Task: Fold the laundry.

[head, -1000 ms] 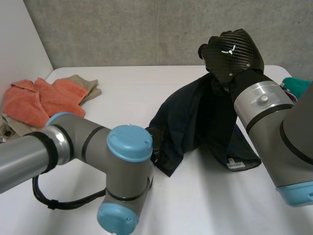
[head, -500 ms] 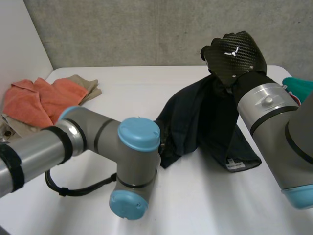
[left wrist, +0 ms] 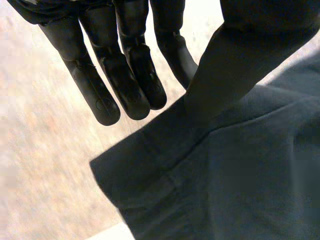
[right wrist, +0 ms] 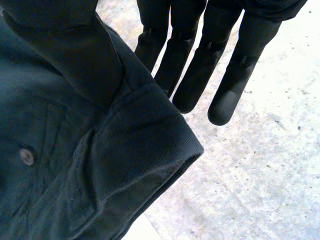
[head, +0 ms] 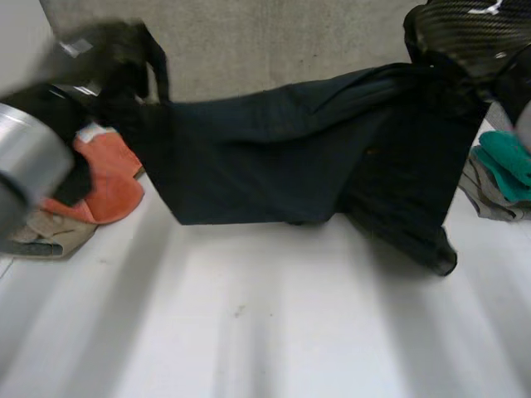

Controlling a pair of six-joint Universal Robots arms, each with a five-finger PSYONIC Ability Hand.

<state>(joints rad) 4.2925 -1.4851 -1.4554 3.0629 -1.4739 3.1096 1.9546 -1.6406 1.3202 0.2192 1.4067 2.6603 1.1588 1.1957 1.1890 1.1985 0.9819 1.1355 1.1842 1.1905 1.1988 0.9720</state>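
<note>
Dark garment [head: 282, 157] hangs spread over table [head: 274, 332], stretched btwn both hands. Left hand [head: 116, 50] & right hand [head: 473, 33] each pinch a top corner, thumb vs straight fingers. No fold yet; orange cloth [head: 112, 178] & teal cloth [head: 506, 162] untouched.

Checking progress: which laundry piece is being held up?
The dark garment, held up between left hand and right hand; orange cloth and teal cloth lie on the table.
</note>
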